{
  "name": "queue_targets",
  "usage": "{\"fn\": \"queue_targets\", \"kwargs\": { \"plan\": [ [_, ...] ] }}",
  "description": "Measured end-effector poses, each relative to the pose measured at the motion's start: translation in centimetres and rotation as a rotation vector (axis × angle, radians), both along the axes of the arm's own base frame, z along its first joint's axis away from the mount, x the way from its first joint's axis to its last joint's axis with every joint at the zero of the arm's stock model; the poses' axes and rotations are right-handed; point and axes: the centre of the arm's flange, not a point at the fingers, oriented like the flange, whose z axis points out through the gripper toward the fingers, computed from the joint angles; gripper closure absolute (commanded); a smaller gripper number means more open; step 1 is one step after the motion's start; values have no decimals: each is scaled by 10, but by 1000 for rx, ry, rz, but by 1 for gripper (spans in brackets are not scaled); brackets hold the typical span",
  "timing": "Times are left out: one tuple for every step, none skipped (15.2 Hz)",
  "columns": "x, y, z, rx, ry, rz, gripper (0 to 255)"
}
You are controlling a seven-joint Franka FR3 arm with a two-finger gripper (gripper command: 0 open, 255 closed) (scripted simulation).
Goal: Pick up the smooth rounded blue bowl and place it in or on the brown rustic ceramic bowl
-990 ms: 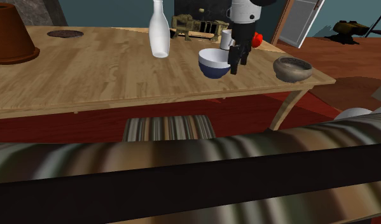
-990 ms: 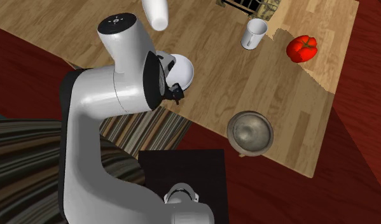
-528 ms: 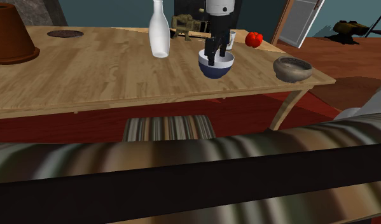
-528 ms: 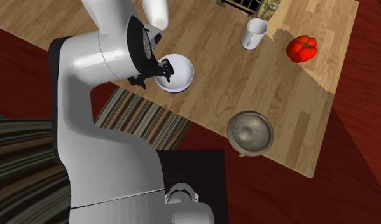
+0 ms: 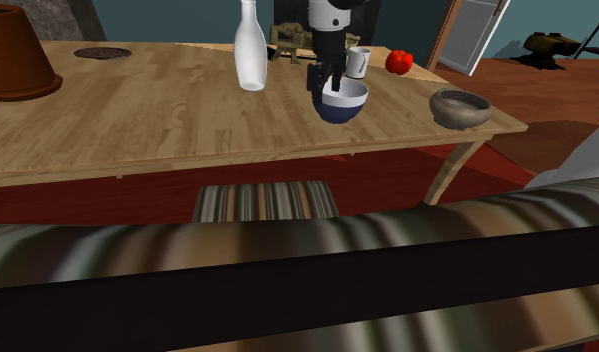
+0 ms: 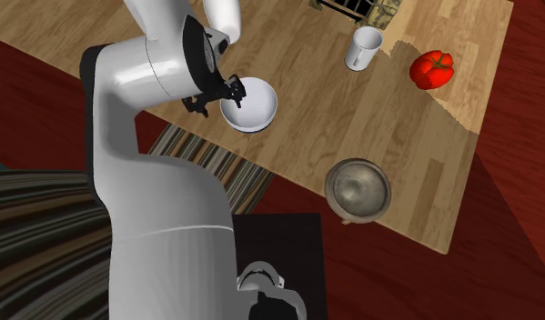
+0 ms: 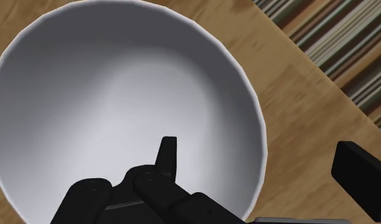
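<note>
The blue bowl [image 5: 345, 103] with a white inside [image 6: 252, 105] stands upright on the wooden table [image 5: 167, 110]. My gripper [image 5: 322, 82] hangs over the rim on the bowl's side toward the shoulder view's left. In the wrist view the gripper [image 7: 259, 153] is open: one finger [image 7: 168, 156] reaches inside the bowl [image 7: 106, 102], the other finger [image 7: 360, 175] is outside, and neither touches the rim between them. The brown bowl [image 5: 460, 107] sits empty near the table's corner [image 6: 358, 189], well apart from the blue bowl.
A white bottle [image 5: 250, 50], a white mug [image 5: 358, 62] and a red tomato-like thing [image 5: 398, 61] stand behind the blue bowl. A large brown pot [image 5: 12, 55] occupies the far left. A striped chair's seat is at the table's near edge.
The arm has swung toward the shoulder view's left, carrying the gripper from the bowl's right side across to its left rim. The bowl has stayed in place.
</note>
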Motion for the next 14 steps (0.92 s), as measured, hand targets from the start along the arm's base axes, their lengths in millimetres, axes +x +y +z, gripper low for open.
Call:
{"fn": "queue_targets", "kwargs": {
  "plan": [
    [0, 0, -6, 0, 0, 0, 0],
    [0, -1, -12, 0, 0, 0, 0],
    [0, -1, -16, 0, 0, 0, 0],
    [-1, -1, -18, 0, 0, 0, 0],
    [-1, -1, -18, 0, 0, 0, 0],
    [-1, -1, -19, 0, 0, 0, 0],
    [-1, -1, -19, 0, 0, 0, 0],
    [-1, -1, -19, 0, 0, 0, 0],
    [-1, -1, -19, 0, 0, 0, 0],
    [-1, -1, -19, 0, 0, 0, 255],
    [-1, -1, -19, 0, 0, 0, 255],
    [-1, -1, -19, 0, 0, 0, 255],
    [-1, -1, -19, 0, 0, 0, 255],
    [-1, -1, -19, 0, -1, 1, 255]
  ]
}}
